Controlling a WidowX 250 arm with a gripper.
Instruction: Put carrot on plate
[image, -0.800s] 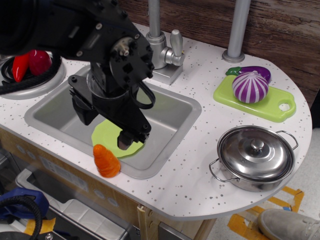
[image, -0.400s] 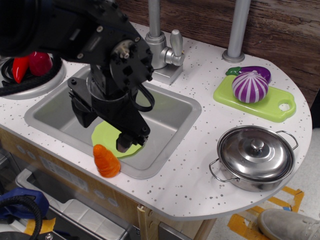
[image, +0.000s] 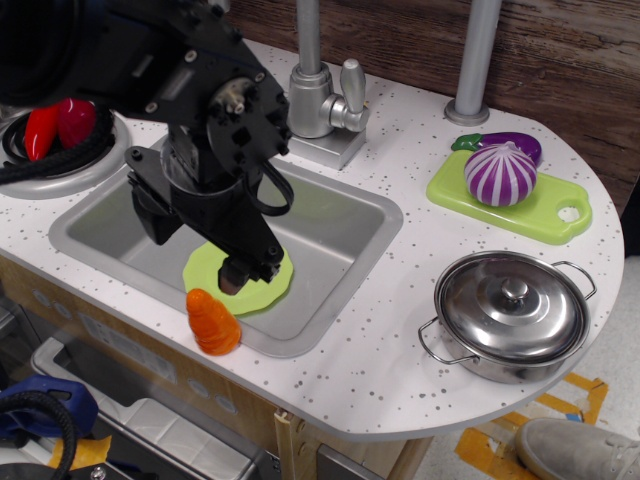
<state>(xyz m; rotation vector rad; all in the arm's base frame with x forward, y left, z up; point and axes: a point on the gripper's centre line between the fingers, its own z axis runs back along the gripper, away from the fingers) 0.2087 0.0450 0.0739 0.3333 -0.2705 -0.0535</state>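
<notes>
Carrot (image: 212, 322): orange, ridged, on the sink's (image: 340, 215) front rim just outside the plate's near-left edge; long axis runs up-left to down-right, narrow end toward upper left, broad end toward the counter edge. Plate (image: 268, 290): lime green, flat in the sink basin, partly covered by the arm. Gripper (image: 240, 272): above the plate, apart from the carrot; holds nothing visible, finger spread cannot be told.

Ridged orange carrot (image: 212, 322) sits on the sink's front rim, at seven o'clock of the lime-green plate (image: 268, 285) lying flat.
</notes>
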